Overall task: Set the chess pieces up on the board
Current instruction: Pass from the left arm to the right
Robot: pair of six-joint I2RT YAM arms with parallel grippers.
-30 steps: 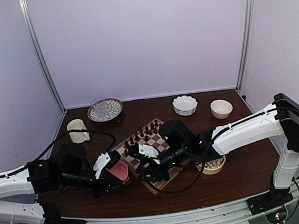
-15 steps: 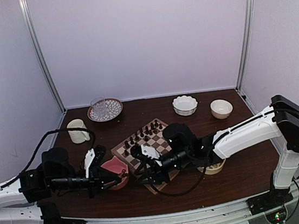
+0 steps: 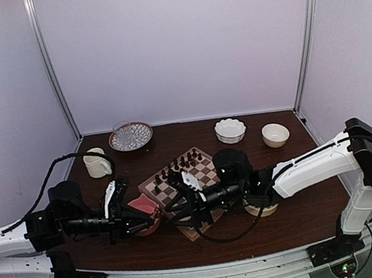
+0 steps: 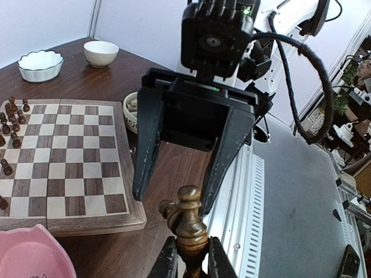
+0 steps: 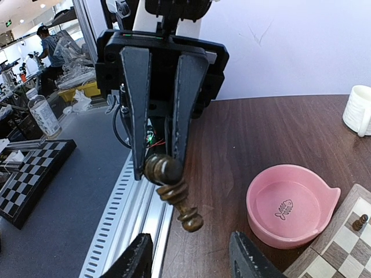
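Holding a dark chess piece [image 4: 186, 223] by its base, the left jaws are closed on it, just off the near corner of the board [image 4: 131, 174] and over the near edge of the desk [image 5: 261, 133]. The right jaws stand open and face it head-on, so the two arms meet tip to tip — this looks like a handover.

The move ahead turns on the piece's long axis. It runs straight out of the left jaws toward the right ones, knobbed head leading, roughly left to right along the desk's near edge. Seen from the right wrist it droops a little, head lower than base. The right jaws are the nearer free pair, and the head lies in line with their gap. They would likely need to close on the stem near the head, leaving room for the left jaws to let go.

The left wrist view shows the head level with the right jaws' tips, one to each side. It also shows the board mostly bare, with dark pieces [image 4: 11, 110] bunched at its far left edge. The right wrist view shows the tilt and a pink bowl [image 5: 290, 205] on the desk just beside the board. Neither settles whether the head is already between the tips.
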